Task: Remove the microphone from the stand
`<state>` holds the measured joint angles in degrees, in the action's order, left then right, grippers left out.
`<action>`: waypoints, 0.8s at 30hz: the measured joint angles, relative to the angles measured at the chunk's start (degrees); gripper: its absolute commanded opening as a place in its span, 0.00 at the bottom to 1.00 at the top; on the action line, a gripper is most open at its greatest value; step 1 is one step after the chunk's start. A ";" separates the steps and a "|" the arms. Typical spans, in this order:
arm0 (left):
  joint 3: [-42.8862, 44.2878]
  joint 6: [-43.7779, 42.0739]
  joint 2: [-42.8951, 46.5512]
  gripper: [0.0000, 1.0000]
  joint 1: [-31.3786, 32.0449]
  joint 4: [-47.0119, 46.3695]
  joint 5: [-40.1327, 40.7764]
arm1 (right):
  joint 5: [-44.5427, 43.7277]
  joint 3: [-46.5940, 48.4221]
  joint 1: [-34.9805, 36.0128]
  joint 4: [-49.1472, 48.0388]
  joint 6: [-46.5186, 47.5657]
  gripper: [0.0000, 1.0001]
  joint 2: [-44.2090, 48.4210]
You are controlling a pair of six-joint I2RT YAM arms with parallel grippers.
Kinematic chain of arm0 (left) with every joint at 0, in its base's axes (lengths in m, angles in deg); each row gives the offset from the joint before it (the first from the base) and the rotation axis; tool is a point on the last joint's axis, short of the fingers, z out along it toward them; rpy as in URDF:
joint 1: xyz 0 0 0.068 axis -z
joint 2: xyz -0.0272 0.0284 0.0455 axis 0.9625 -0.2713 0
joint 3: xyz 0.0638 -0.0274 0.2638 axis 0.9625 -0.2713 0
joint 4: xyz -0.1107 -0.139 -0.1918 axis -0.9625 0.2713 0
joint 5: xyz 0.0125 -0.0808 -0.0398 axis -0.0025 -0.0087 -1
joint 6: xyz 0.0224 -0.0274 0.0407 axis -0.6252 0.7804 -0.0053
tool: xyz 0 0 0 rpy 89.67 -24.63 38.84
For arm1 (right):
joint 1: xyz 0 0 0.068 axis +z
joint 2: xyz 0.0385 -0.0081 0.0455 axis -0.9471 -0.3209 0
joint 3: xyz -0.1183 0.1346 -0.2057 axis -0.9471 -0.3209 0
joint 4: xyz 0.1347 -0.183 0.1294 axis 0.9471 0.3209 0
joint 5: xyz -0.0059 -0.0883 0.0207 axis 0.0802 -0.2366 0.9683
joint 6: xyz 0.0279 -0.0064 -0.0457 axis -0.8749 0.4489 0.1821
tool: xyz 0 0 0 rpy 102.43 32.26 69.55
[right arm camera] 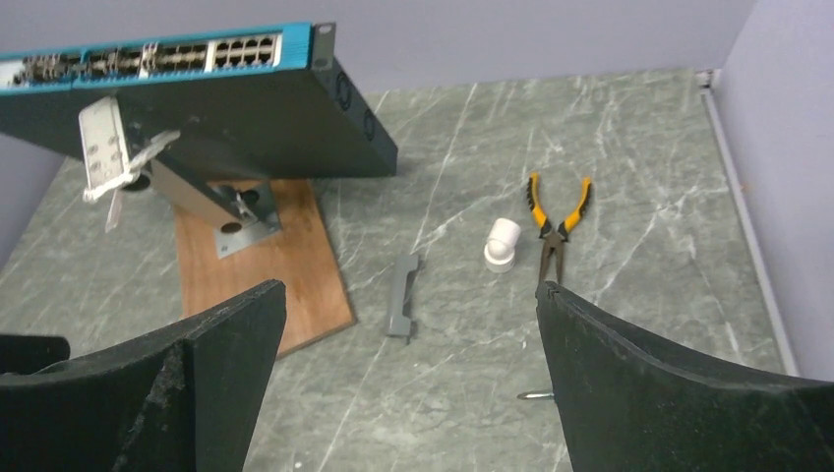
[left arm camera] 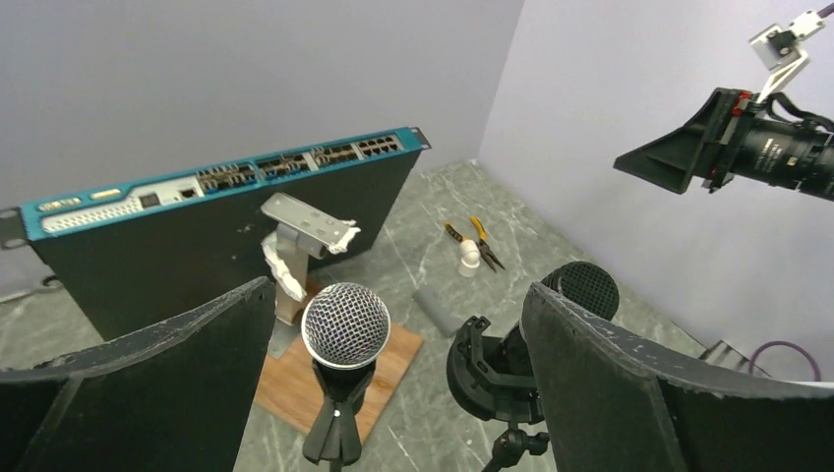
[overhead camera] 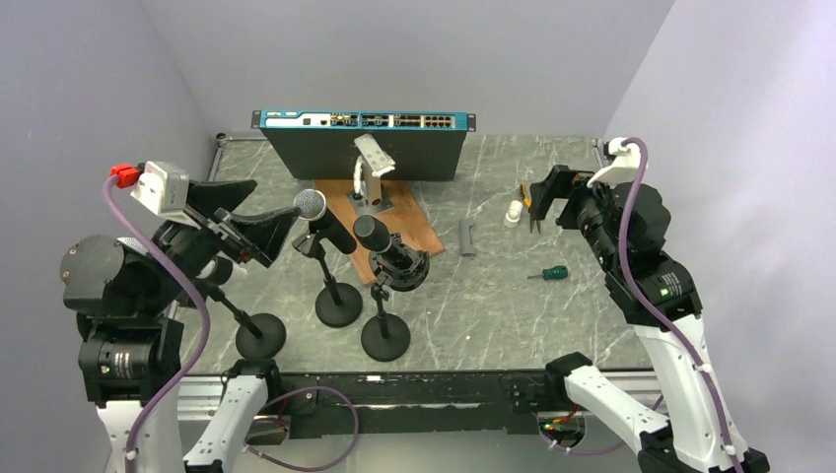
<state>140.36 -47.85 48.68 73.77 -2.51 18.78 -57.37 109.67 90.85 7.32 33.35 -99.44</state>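
Mic (overhead camera: 310, 204) w/ the silver mesh grille sits tilted in the clip of its stand (overhead camera: 338, 304), left-centre of the table (overhead camera: 552, 325). The left gripper (left arm camera: 399, 287) is spread wide and aimed at it, touching nothing. From the wrist cam the grille sits between the two fingers but further out. The right gripper (overhead camera: 545, 202) is also spread and empty, hanging over the pliers (overhead camera: 525, 200) on the far right.

What worries me, imo:
- The black mic (overhead camera: 371, 229) in its shock mount (overhead camera: 402, 268) is just beside the target. The wide fingers could clip it on the way in, esp. the right-hand one.
- The round-base stands look tippy. If the clip grips hard, pulling sideways prob drags or topples the whole stand into its neighbour.
- A third stand (overhead camera: 260, 336) sits near the left arm, so an elbow swing could knock it.

Room-wise, the left wall is close and the network switch (overhead camera: 360, 120) and wooden board (overhead camera: 414, 232) block the back. Lifting straight up looks cleanest. There's bare table to the right before the grey clip (overhead camera: 467, 237), white pipe elbow (overhead camera: 514, 212) and screwdriver (overhead camera: 549, 273).
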 measured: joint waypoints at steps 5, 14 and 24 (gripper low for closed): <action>-3.76 1.81 -0.02 0.99 0.00 -1.57 -2.08 | 5.57 -2.78 0.00 -1.18 0.74 1.00 0.00; -4.55 1.57 -0.46 0.99 0.00 -0.39 -3.48 | 31.52 -7.39 0.02 -5.90 2.25 1.00 2.10; -6.21 1.57 1.64 0.99 0.00 -0.94 -5.46 | 59.63 -10.32 4.92 -14.40 2.58 1.00 0.28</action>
<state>134.15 -46.27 50.32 73.77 -3.45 13.31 2.25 99.35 95.77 -7.09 35.93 -99.16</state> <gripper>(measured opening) 0.989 0.998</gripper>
